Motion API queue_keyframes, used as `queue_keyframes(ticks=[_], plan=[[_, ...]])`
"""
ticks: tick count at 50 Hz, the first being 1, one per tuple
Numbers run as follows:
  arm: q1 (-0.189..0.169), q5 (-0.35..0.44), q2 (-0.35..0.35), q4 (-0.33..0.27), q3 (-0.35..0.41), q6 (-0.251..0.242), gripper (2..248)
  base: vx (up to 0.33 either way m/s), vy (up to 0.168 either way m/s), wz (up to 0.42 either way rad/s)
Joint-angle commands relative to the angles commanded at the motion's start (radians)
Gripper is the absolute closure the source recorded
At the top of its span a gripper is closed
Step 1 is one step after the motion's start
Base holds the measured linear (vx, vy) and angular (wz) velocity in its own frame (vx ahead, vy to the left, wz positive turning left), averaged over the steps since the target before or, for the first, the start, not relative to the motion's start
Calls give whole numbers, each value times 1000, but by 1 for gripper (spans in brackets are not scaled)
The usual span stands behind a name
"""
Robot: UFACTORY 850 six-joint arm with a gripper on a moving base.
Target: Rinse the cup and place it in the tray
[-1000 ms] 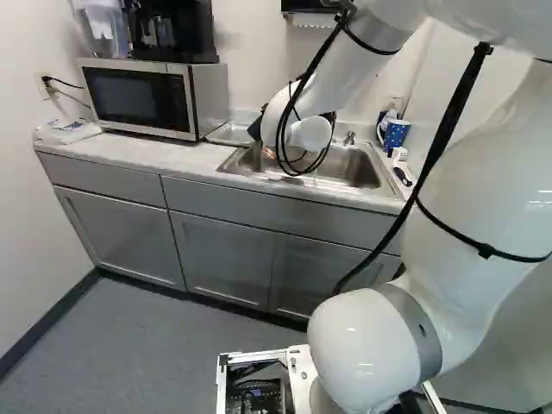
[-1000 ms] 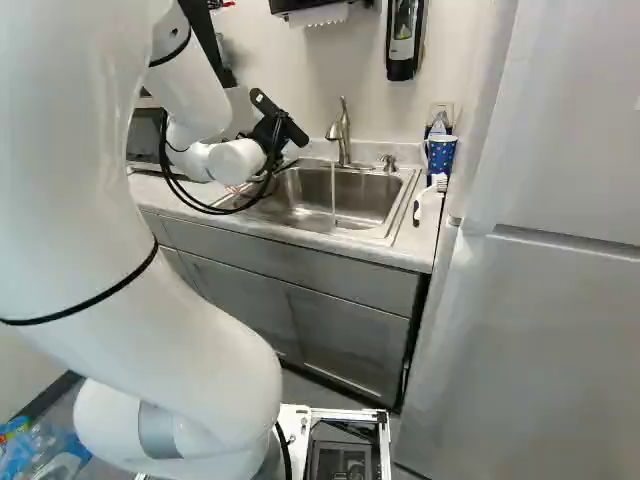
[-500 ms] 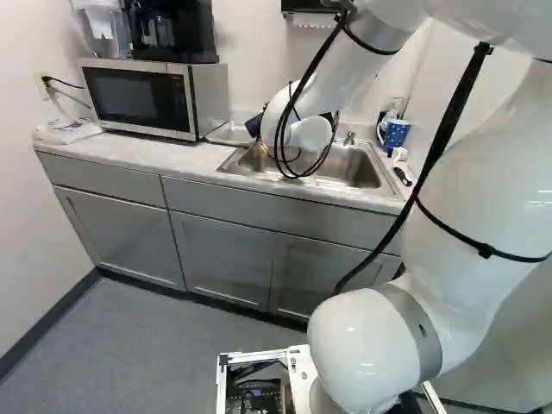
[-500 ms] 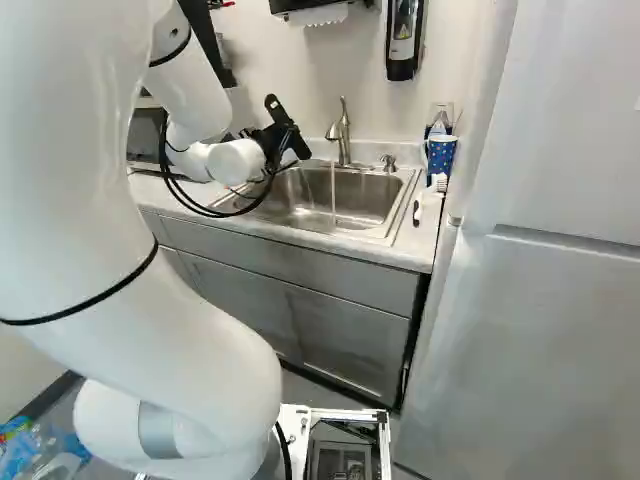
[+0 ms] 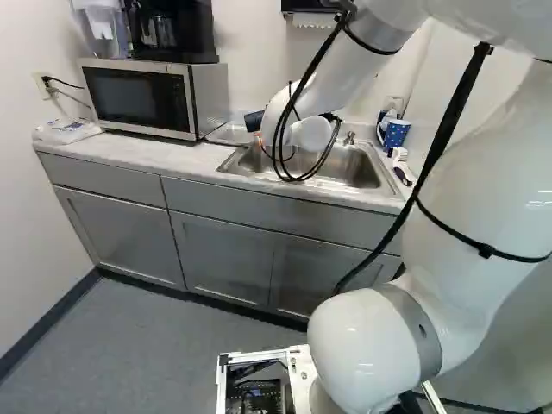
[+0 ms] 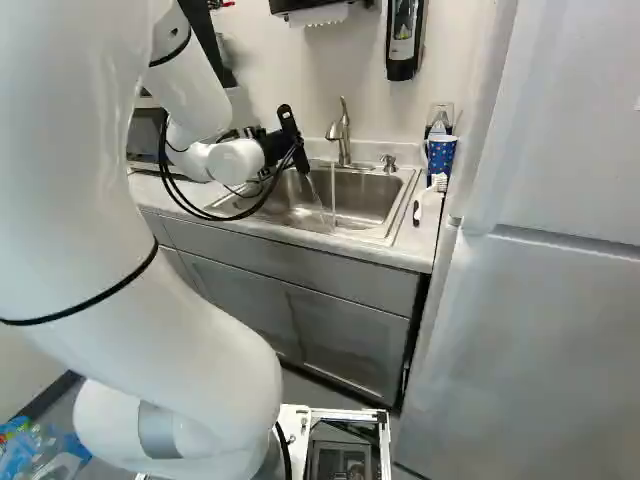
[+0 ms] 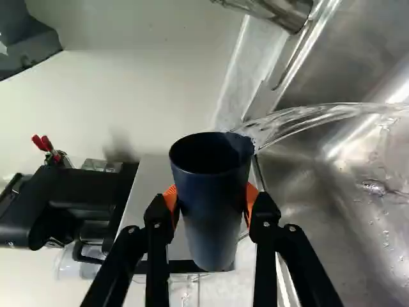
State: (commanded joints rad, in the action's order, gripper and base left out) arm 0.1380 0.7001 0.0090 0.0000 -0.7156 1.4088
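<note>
Clearly, the end effector [image 6: 280, 147] grips a tapered, dark-blue cup [image 7: 211, 204] between spread fingers, water [image 7: 300, 117] streaming out.

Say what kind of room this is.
Most likely a small kitchenette or break room: a counter with a steel sink set into it and water running from the faucet, plus a microwave with a coffee maker on top.
</note>
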Motion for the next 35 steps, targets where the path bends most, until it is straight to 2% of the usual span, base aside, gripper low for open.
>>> queue_keyframes(ticks=[35], plan=[[0, 0, 0, 0, 0, 368, 129, 0, 0, 0]])
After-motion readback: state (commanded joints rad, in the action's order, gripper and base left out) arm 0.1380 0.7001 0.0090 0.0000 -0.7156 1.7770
